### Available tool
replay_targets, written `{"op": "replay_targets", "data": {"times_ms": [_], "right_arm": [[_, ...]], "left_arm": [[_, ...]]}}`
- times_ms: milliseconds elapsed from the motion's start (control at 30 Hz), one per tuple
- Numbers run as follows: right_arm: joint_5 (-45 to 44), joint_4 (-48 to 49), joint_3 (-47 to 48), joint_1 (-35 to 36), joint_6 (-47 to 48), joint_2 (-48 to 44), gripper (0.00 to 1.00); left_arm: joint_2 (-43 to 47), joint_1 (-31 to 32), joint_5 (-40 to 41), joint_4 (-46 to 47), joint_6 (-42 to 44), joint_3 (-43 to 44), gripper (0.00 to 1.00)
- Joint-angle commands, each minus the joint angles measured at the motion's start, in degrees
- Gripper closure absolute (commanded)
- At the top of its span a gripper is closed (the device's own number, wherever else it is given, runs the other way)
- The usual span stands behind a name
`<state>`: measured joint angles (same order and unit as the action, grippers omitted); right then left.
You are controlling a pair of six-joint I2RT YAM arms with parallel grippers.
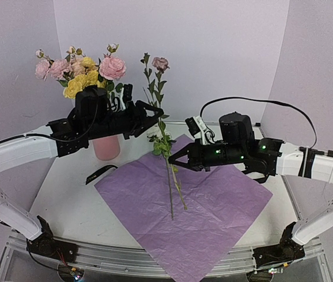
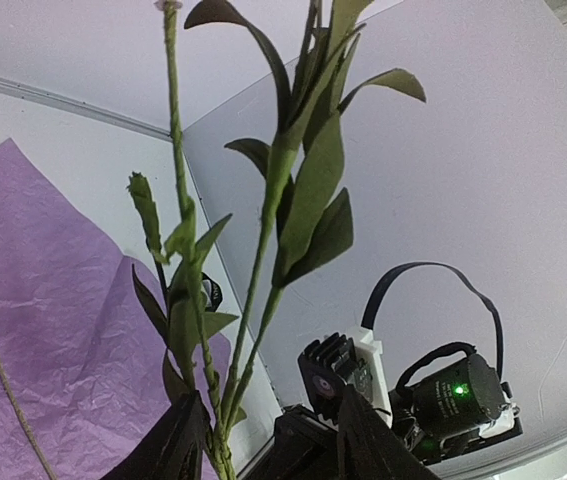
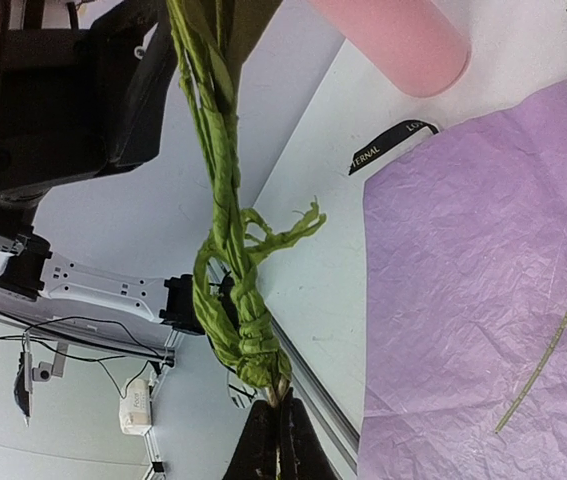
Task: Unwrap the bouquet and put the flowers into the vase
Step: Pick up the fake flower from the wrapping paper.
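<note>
Firmly, the right gripper (image 3: pixel 278 438) is clamped on a bundle of green stems (image 3: pixel 221 190), which stand upright above the crinkled purple paper (image 1: pixel 213 200), topped by narrow leaves and one pale pink bud (image 1: pixel 160 62); higher on the same stems, the left gripper (image 2: pixel 273 425) straddles them with its jaws apart, the stems close against one finger (image 2: pixel 178 445) and clear of the other; behind the left arm the pink vase (image 1: pixel 106 147) stands upright on the table (image 1: pixel 66 194), near the paper's far-left edge, already holding pink and yellow flowers (image 1: pixel 87 70); a black ribbon (image 1: pixel 98 172) lies on the table between vase and paper.
</note>
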<state>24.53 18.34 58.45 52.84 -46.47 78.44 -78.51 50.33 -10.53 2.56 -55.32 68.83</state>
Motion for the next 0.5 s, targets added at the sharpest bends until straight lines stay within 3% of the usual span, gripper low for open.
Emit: {"op": "replay_targets", "data": {"times_ms": [0,167,300,467], "right_arm": [[1.31,1.52,-0.09,0.59,1.03,-2.32,1.0],[1.19,1.52,-0.4,0.56,1.12,-2.79,1.0],[0.3,1.52,-1.15,0.6,0.95,-3.73,1.0],[0.86,1.43,-1.51,0.59,0.95,-3.91,1.0]], "left_arm": [[-1.52,0.3,0.64,2.72,1.43,4.0,0.55],[-1.56,0.3,1.9,2.63,2.29,3.99,0.61],[-0.38,0.32,3.63,2.46,1.98,2.49,0.48],[-0.37,0.3,4.25,2.47,2.24,2.39,0.5]]}}
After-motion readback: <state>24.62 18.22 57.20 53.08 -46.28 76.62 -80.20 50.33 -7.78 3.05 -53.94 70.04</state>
